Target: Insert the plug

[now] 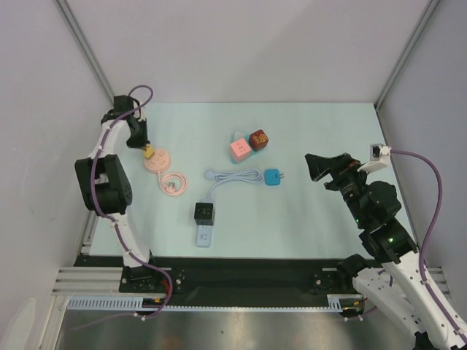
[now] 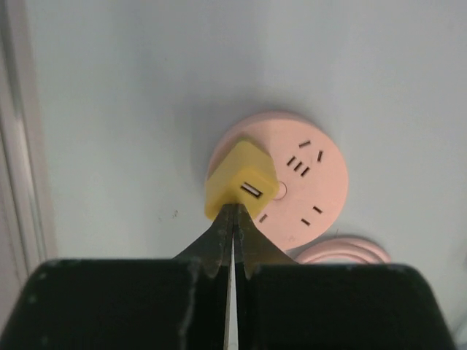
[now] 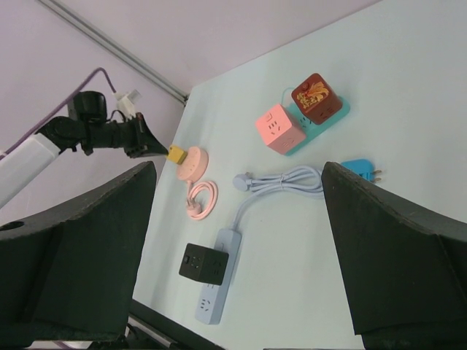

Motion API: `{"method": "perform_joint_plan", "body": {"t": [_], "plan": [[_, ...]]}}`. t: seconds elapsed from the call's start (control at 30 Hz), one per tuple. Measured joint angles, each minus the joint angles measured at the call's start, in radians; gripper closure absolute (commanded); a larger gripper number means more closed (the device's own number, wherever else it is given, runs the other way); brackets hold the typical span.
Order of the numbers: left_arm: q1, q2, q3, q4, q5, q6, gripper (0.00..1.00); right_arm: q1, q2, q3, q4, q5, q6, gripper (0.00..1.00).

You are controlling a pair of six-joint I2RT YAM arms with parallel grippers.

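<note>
A yellow cube plug (image 2: 239, 179) stands on the left part of the round pink socket (image 2: 310, 186), its USB slot facing up. My left gripper (image 2: 233, 208) is shut, the joined fingertips resting against the plug's near edge with nothing between them. In the top view the left gripper (image 1: 144, 146) hangs over the yellow plug (image 1: 148, 152) and pink socket (image 1: 157, 162) at the table's far left. Well off to the right, my right gripper (image 1: 319, 167) is raised above the table, open and empty. Its wide jaws (image 3: 238, 169) frame only part of the table.
The pink socket's coiled cable (image 1: 174, 184) lies just right of it. A blue plug (image 1: 273, 177) with a bundled cord lies mid-table. A pink cube (image 1: 240, 149) and a red cube (image 1: 258, 138) sit behind it. A black cube (image 1: 204, 213) sits on a pale blue strip (image 1: 203, 235).
</note>
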Motion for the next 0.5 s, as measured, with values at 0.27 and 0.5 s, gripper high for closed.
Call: {"method": "perform_joint_plan", "body": {"t": [0.27,0.5], "plan": [[-0.002,0.041,-0.013,0.048,-0.031,-0.021,0.99,-0.006,-0.010,-0.001,-0.001,-0.003,0.000,0.01],[-0.005,0.041,0.049,-0.039,-0.085,-0.038,0.85,-0.007,-0.023,-0.001,-0.002,-0.009,0.000,0.00]]}}
